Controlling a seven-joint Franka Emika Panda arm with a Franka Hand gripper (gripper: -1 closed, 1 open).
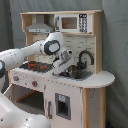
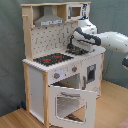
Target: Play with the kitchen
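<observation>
Seen in the first exterior view, from left to right: white arm (image 1: pixel 22 52) reaching in from the first exterior view's left, across the black hob (image 1: pixel 35 65) with its red rings, then bending down toward the sink (image 1: pixel 80 74); black faucet (image 1: pixel 86 56) arching just beyond; rounded counter end at far right. Above: grey hood (image 1: pixel 41 25) at left, small microwave (image 1: pixel 75 22) at right. Knobs (image 1: pixel 34 83) set along the front panel below the hob.

The kitchen (image 1: pixel 95 95) standing tall in the middle of both exterior views, white with light wood edging. Oven door (image 2: pixel 70 102) hanging open and tipped outward in the second exterior view, window showing through.

Gripper (image 1: pixel 63 70) low over the sink basin, near the faucet base; cannot tell whether open, narrow, or holding anything.

Probably working at the sink. To do this well: slow, small moves inside the basin; wrist kept clear of the faucet arch on the right and the backboard behind; light contact only, since a toy unit this tall may rock if pushed sideways; lift straight up before travelling back across the hob
</observation>
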